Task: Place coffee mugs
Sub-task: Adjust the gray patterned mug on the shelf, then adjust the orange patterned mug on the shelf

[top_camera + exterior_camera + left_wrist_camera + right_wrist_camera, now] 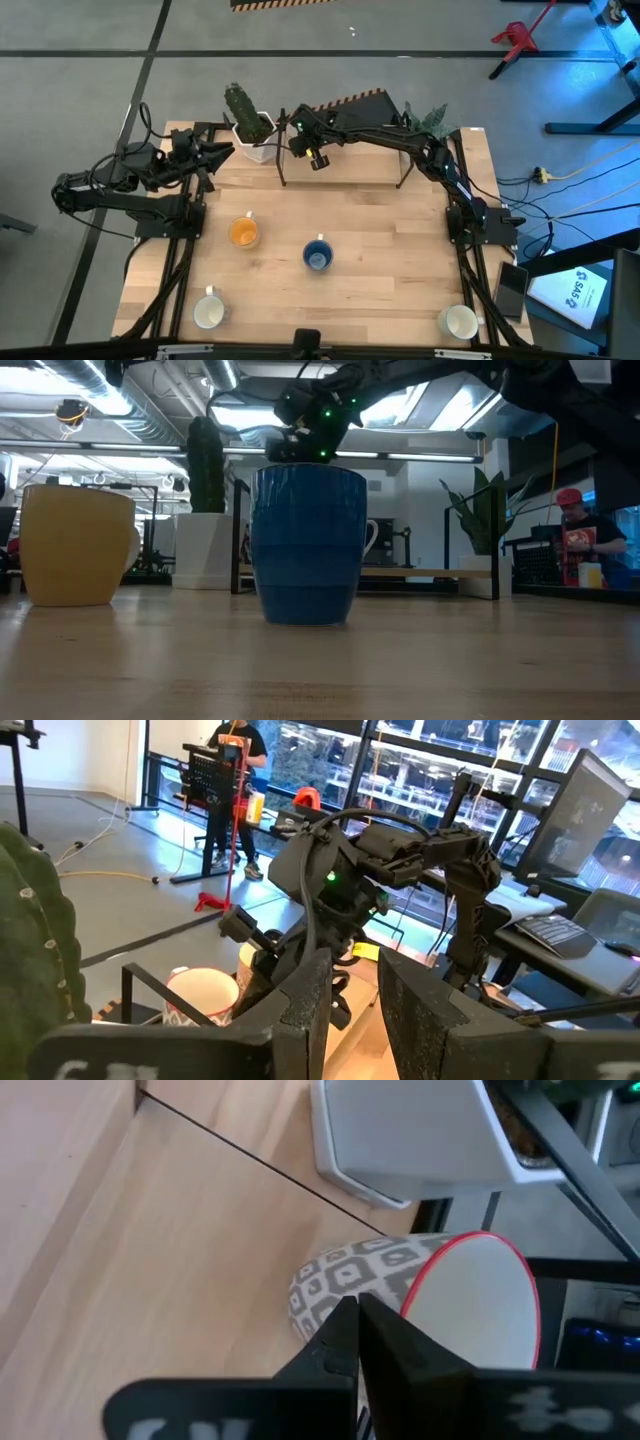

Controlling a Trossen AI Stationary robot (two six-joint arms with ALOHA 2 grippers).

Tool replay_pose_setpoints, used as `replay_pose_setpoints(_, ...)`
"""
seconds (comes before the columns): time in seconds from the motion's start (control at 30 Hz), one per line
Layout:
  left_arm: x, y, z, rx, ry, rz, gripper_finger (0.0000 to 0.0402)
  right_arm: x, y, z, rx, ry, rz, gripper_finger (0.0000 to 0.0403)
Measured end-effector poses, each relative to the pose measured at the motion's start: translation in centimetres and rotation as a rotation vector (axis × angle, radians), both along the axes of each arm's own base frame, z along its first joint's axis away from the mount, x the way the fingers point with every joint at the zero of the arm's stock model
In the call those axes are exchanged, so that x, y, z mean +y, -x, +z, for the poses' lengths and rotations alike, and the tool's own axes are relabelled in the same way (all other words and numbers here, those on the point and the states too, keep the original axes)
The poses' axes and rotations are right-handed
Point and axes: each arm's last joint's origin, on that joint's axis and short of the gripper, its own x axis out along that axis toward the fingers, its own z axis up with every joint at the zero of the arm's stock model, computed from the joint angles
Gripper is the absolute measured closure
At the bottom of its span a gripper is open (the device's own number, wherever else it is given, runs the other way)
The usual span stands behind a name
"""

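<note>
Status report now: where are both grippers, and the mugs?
Right gripper shut, over shelf beside patterned mug. Left gripper slightly open, idle at left rear. Orange mug, blue mug mid-table. Nothing blocking.

A robotics lab or workshop in an open industrial space. A light wooden table (340,230) stands on a grey concrete floor (90,30) marked with dark lines and a strip of black-and-yellow hazard tape (280,4). Exposed ducts (130,400) and strip lights run along the ceiling. Beyond the table are large windows (420,760), a desk with a monitor (590,810) and keyboard (565,932), loose cables (560,180), and a person (235,760) standing at an equipment stand.
</note>
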Motion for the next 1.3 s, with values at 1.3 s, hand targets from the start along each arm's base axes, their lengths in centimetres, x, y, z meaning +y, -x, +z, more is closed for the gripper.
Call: replay_pose_setpoints(1.3,0.0,0.0,0.0,0.007,-0.005,0.008,0.0321,-1.6,5.3,1.6,0.312,-0.046,-0.107,0.0403)
